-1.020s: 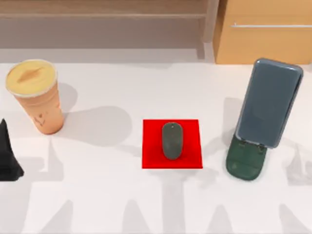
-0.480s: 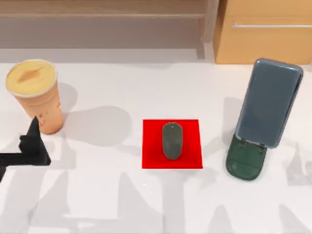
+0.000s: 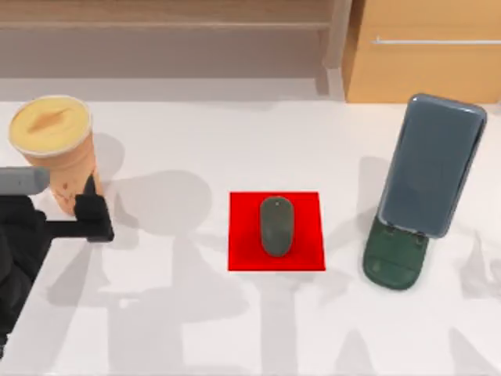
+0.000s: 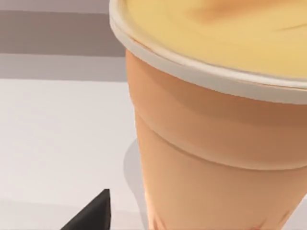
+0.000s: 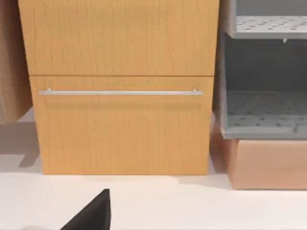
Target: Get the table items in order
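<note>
An orange paper cup [image 3: 56, 153] with a yellow lid stands upright at the table's [image 3: 172, 313] left. My left gripper [image 3: 63, 210] is open at the cup's lower part, with one dark fingertip [image 3: 92, 205] just right of its base. In the left wrist view the cup [image 4: 216, 143] looms very close, with a fingertip [image 4: 94, 215] beside it. A dark grey mouse [image 3: 276, 225] lies on a red square [image 3: 243, 235] at the centre. At the right, a grey-blue phone [image 3: 433, 164] leans on a dark green stand [image 3: 394, 265]. My right arm is parked; the right wrist view shows one of its fingertips [image 5: 94, 215], set off to the side.
A light wooden cabinet [image 3: 423, 55] with a metal handle stands behind the table at the back right, and grey shelving [image 3: 164, 39] runs along the back. In the right wrist view the cabinet [image 5: 120, 96] faces the camera, next to a grey rack [image 5: 264, 115].
My left arm has come in from the left edge, moving up and right until its gripper reached the cup's base. The cup, mouse and phone have not moved.
</note>
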Motion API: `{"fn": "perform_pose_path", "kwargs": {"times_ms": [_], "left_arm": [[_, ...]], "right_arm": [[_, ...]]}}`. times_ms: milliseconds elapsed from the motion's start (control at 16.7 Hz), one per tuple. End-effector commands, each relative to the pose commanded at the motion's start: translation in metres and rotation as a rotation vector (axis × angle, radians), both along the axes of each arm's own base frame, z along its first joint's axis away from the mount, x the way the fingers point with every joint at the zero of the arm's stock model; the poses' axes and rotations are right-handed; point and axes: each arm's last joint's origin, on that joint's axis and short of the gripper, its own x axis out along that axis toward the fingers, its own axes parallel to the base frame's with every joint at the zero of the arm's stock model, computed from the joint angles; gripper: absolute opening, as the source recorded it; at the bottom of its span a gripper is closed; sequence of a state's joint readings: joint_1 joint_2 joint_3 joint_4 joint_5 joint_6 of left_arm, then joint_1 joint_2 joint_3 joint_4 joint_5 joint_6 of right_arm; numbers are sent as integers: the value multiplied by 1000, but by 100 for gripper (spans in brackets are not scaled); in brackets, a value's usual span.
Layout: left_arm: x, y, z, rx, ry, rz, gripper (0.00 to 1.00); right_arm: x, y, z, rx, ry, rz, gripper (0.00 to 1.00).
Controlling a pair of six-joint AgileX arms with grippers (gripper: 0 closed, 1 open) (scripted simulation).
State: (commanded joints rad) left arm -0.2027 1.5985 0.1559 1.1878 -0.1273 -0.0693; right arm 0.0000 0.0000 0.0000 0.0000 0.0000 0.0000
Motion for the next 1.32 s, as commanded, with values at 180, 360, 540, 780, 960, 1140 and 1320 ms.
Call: {"fn": "perform_pose_path", "kwargs": {"times_ms": [180, 360, 540, 780, 960, 1140, 1320], "left_arm": [[17, -3, -7, 24, -32, 13, 100], [24, -3, -9, 33, -57, 22, 100], [24, -3, -9, 33, -57, 22, 100], [32, -3, -10, 33, -57, 22, 100], [48, -4, -14, 33, -57, 22, 100], [54, -4, -15, 33, -57, 22, 100], [54, -4, -15, 33, -57, 22, 92]], "right_arm": [[0, 0, 0, 0, 0, 0, 100], [0, 0, 0, 0, 0, 0, 100], [0, 0, 0, 0, 0, 0, 100], [0, 0, 0, 0, 0, 0, 100], [0, 0, 0, 0, 0, 0, 100], [0, 0, 0, 0, 0, 0, 100], [0, 0, 0, 0, 0, 0, 100]]}}
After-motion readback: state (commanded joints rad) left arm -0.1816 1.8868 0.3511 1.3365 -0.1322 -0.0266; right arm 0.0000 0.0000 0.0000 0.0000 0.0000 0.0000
